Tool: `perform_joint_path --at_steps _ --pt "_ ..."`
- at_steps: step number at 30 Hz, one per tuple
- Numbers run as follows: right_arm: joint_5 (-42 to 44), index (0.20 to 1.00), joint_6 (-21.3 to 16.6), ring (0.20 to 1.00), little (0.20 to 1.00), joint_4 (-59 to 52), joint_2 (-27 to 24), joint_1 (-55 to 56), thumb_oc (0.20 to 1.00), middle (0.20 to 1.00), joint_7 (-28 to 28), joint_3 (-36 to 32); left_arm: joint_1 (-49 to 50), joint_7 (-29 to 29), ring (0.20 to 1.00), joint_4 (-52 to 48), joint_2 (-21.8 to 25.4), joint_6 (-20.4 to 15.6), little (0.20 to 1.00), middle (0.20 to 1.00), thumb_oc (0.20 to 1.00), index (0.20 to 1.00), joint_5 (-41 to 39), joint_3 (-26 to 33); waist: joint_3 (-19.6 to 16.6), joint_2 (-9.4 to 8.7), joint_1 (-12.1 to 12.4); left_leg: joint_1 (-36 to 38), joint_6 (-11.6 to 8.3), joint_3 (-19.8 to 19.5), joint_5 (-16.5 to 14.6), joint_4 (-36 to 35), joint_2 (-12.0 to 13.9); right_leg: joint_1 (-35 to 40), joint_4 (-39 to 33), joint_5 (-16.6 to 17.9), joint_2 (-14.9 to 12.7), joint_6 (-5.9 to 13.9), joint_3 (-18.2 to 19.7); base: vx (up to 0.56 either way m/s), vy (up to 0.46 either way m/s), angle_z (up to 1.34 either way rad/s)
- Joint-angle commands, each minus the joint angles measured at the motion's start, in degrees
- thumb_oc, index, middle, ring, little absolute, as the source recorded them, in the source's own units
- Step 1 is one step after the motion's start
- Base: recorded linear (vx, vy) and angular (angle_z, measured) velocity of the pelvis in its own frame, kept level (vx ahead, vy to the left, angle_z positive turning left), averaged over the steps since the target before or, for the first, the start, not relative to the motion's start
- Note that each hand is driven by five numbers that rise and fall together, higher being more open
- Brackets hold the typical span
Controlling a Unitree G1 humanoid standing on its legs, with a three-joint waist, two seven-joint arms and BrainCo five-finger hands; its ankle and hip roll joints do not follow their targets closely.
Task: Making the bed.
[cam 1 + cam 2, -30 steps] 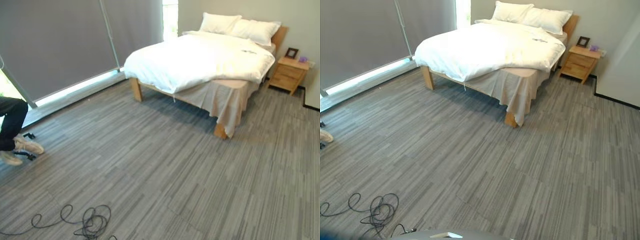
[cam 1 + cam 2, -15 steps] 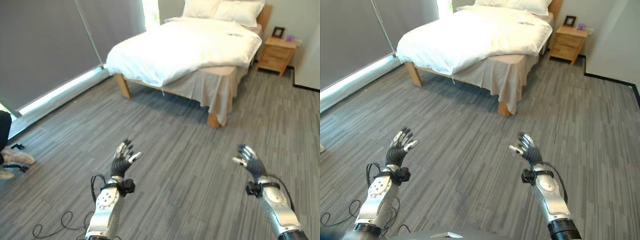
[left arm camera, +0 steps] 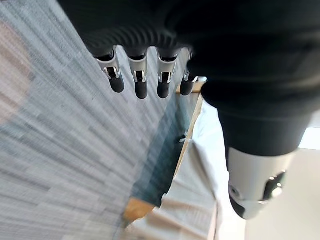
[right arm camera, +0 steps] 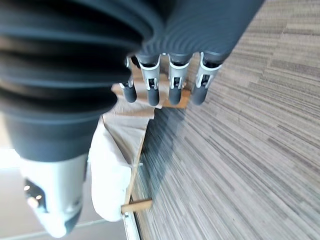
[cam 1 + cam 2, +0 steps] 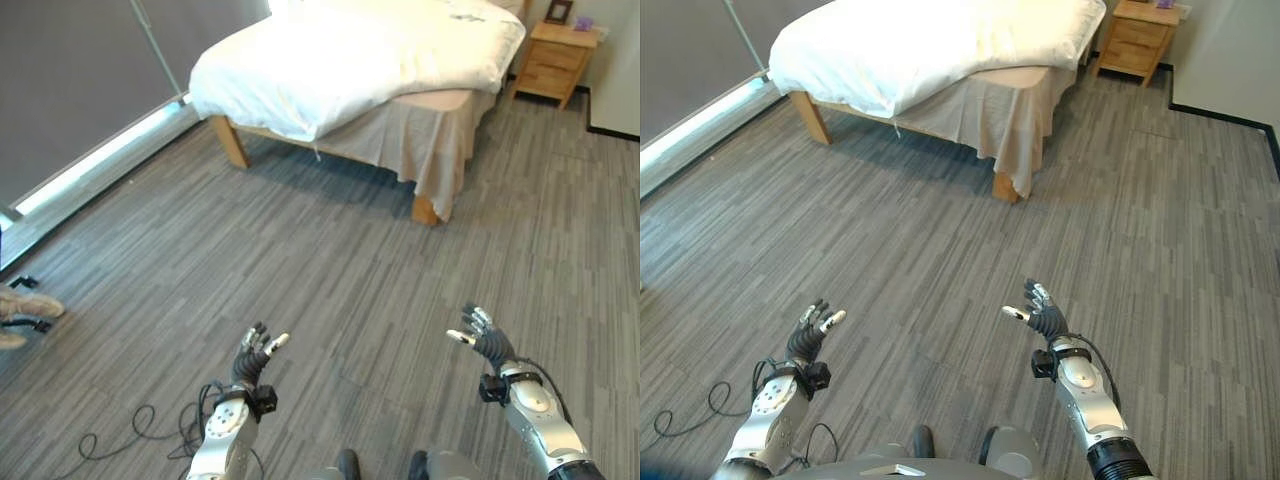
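While the bed [image 5: 400,70] is standing well apart across the grey floor [image 5: 330,270], the left hand [image 5: 252,358] and the right hand [image 5: 482,338] are hanging in the air with relaxed, spread fingers, holding nothing. The white duvet [image 5: 330,55] is lying skewed, leaving the beige sheet [image 5: 440,140] uncovered at one corner, so the making is probably not begun; approaching and straightening are left.

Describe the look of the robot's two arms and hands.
Both arms are silver-grey metal. Left hand and right hand have silver fingers with dark tips. A dark ribbed cover wraps each hand's back and wrist, with a small black block at the wrist.
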Motion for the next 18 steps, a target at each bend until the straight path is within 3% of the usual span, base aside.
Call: perform_joint_path --at_steps 1,4,5,7,8,9,10,11,12,14,15,16,17,18 --pt "2.69 1.0 -2.6 1.0 1.0 -3.92 0.81 0.64 1.0 1.0 1.24 -1.72 -1.35 0.64 1.0 -3.12 2.93 -2.98 1.0 1.0 1.0 1.0 2.55 2.15 -0.22 -1.86 -1.16 5.68 -4.47 -4.87 -0.98 -2.38 2.5 3.45 -20.75 16.04 -2.96 2.52 -1.38 0.42 -0.162 0.08" --pt "2.57 1.0 -2.35 1.0 1.0 -3.89 0.09 1.86 1.0 1.0 1.67 -2.07 -3.64 0.74 1.0 -2.01 3.03 -3.07 1.0 1.0 1.0 1.0 2.51 2.42 -0.19 -2.88 -4.29 10.62 -7.25 -6.9 -3.3 -2.38 4.25 1.58 -37.18 19.11 -0.69 4.4 -2.09 0.46 -0.207 0.12" --pt "1.96 1.0 -2.14 1.0 1.0 -4.74 -0.02 2.38 1.0 1.0 1.83 -2.18 -4.64 0.9 1.0 -2.13 2.89 -3.18 1.0 1.0 1.0 1.0 2.73 2.32 -0.49 -2.63 -5.19 12.61 -8.15 -7.15 -4.27 -2.38 5.98 1.37 -39.59 20.0 0.16 4.92 -2.76 0.5 -0.23 0.19" --pt "1.57 1.0 -1.98 1.0 1.0 -5.48 -0.17 2.77 1.0 1.0 1.94 -2.43 -5.02 0.89 1.0 -2.52 2.64 -3.26 1.0 1.0 1.0 1.0 2.84 2.01 -0.76 -2.59 -5.43 13.45 -8.58 -7.31 -4.4 -2.38 6.69 1.56 -39.11 20.27 -0.14 5.13 -3.3 0.4 -0.173 0.42" --pt "2.04 1.0 -2.23 1.0 1.0 -5.89 -0.46 3.53 1.0 1.0 2.81 -3.13 -5.23 0.39 1.0 -3.87 2.02 -3.19 1.0 1.0 1.0 1.0 3.48 1.0 -2.25 -1.98 -5.33 14.71 -9.79 -8.23 -1.27 -0.89 8.59 3.51 -36.97 18.92 0.41 3.49 -5.03 0.34 -0.143 0.59" --pt "2.04 1.0 -2.22 1.0 1.0 -5.91 -0.46 3.55 1.0 1.0 2.82 -3.14 -5.21 0.4 1.0 -3.88 2.02 -3.18 1.0 1.0 1.0 1.0 3.48 0.99 -2.32 -2.08 -5.48 14.59 -9.79 -8.41 -1.08 -0.99 8.49 3.44 -36.97 18.94 0.24 3.48 -5.13 0.67 -0.345 0.39" --pt "2.92 1.0 -2.52 1.0 1.0 -5.86 -1.29 2.31 1.0 1.0 2.63 -3.15 -5.64 -0.33 1.0 -4.86 1.35 -3.3 1.0 1.0 1.0 1.0 2.82 -0.25 -3.19 -1.06 -6.3 10.92 -11.43 -9.22 8.65 12.75 11.38 5.09 -34.18 15.69 2.08 0.28 -4.87 0.45 -0.304 0.41" --pt "3.44 1.0 -2.42 1.0 1.0 -5.97 -1.65 1.97 1.0 1.0 2.28 -2.95 -5.8 -0.59 1.0 -4.93 1.3 -3.23 1.0 1.0 1.0 1.0 2.06 -0.6 -2.82 -1.43 -5.81 7.1 -10.84 -8.81 11.05 19.86 11.74 6.87 -34.16 14.2 2.7 -1.0 -4.84 0.63 -0.51 0.53" --pt "4.58 1.0 -3.07 1.0 1.0 -5.87 -2.28 1.0 1.0 1.0 2.44 -2.84 -5.52 -0.81 1.0 -5.9 0.88 -3.16 1.0 1.0 1.0 1.0 0.87 -0.32 -2.25 -2.95 -5.25 2.27 -10.43 -8.6 14.83 31.44 11.95 9.77 -34.67 13.01 3.31 -3.26 -5.37 0.45 -0.483 0.42" --pt "4.15 1.0 -3.19 1.0 1.0 -6.53 -3.72 0.83 1.0 1.0 2.26 -3.41 -4.77 -2.55 1.0 -7.54 1.39 -2.79 1.0 1.0 1.0 1.0 -0.29 -0.54 -0.73 -4.56 -2.88 -3.49 -9.07 -5.59 15.1 42.24 12.92 15.1 -35.88 9.65 5.23 -6.34 -5.22 0.49 -0.499 -0.47" --pt "2.98 1.0 -3.08 1.0 1.0 -5.67 -4.91 0.07 1.0 1.0 1.67 -3.56 -4.49 -2.52 1.0 -7.52 1.19 -2.74 1.0 1.0 1.0 1.0 -0.24 -0.66 0.38 -5.29 -0.84 -8.15 -9.47 -5.53 13.96 47.05 10.96 17.77 -36.63 8.25 5.47 -6.76 -4.91 0.32 -0.28 -0.8" --pt "2.97 1.0 -3.1 1.0 1.0 -5.63 -4.88 0.02 1.0 1.0 1.67 -3.58 -4.54 -2.52 1.0 -7.51 1.21 -2.73 1.0 1.0 1.0 1.0 -0.24 -0.66 0.26 -5.37 -0.99 -8.51 -9.4 -5.66 14.03 47.18 10.86 17.58 -36.64 8.32 5.36 -6.75 -5.05 0.49 -0.26 -0.47" --pt "2.19 1.0 -2.74 1.0 1.0 -4.54 -5.95 -2.08 1.0 1.0 0.67 -4.07 -4.25 -2.78 1.0 -7.81 0.55 -2.71 1.0 1.0 1.0 1.0 -1.3 -0.62 1.23 -5.74 2.09 -15.51 -9.23 -4.37 11.35 47.4 9.28 22.39 -38.65 7.28 5.69 -6.39 -4.68 0.73 -0.198 -0.25" --pt "3.44 1.0 -2.86 1.0 1.0 -4.91 -5.83 -2.81 1.0 1.0 0.66 -4.7 -3.48 -3.36 1.0 -8.12 0.41 -2.78 1.0 1.0 1.0 1.0 -1.51 -0.52 0.59 -5.35 4.29 -19.59 -9.8 -1.03 11.65 38.0 10.08 25.94 -40.1 5.88 6.29 -5.64 -5.15 0.74 -0.199 -0.02"
